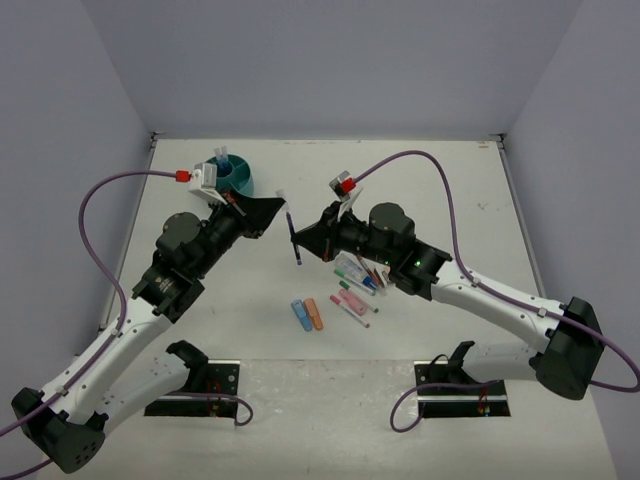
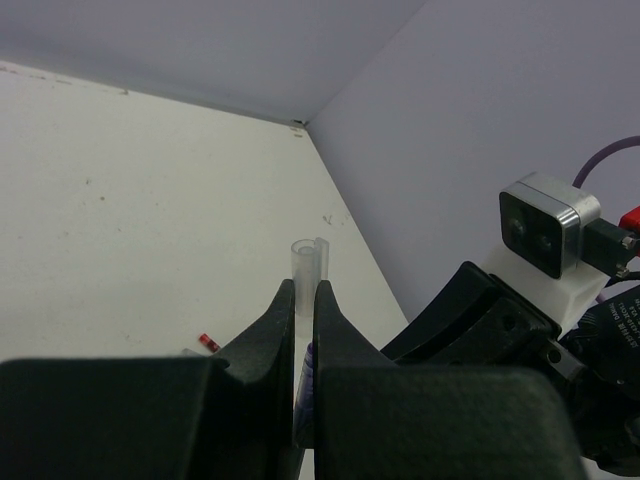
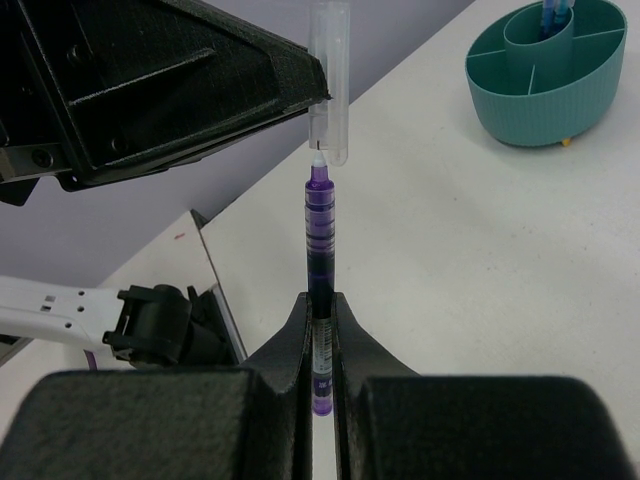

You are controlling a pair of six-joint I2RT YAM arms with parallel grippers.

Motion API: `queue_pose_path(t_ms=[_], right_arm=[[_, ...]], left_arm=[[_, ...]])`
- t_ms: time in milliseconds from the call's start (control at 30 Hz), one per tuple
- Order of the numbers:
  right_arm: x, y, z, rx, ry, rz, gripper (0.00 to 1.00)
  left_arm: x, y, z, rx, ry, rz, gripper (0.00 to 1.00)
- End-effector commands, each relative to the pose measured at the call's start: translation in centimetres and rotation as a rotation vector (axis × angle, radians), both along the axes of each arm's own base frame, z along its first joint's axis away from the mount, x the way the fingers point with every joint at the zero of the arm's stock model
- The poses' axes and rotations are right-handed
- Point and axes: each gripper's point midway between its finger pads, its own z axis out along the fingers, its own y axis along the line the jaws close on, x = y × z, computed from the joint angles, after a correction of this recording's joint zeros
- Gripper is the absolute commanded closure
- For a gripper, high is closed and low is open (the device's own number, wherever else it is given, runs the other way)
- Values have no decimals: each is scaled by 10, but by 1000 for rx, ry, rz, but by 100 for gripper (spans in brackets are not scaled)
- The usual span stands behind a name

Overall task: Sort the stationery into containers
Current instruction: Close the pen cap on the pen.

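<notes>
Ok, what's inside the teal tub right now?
Blue items stick up from the centre cup of the teal tub. Nothing shows above the dividers of the outer compartments, but their floors are hidden behind the near wall.

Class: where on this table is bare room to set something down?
Free: far strip right of the teal tub; near middle between arm bases. Crowded: centre, where left tool with cap and right tool with pen meet beside the marker pile.

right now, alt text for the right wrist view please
The right gripper, shut, holds a purple pen pointing up the frame, its top end just under a clear cap pinched by the left gripper. A teal compartmented tub sits on the table at upper right.
</notes>
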Motion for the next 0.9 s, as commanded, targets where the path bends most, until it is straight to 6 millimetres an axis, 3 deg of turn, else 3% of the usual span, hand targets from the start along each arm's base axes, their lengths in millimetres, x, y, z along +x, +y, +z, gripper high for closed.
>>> queue_pose_path(t_ms=[0, 867], right_arm=[[-1, -1, 18, 26, -57, 14, 100], [-1, 8, 11, 2, -29, 46, 100]], left_arm=[[0, 1, 4, 0, -22, 6, 100], [2, 8, 5, -25, -27, 47, 100]])
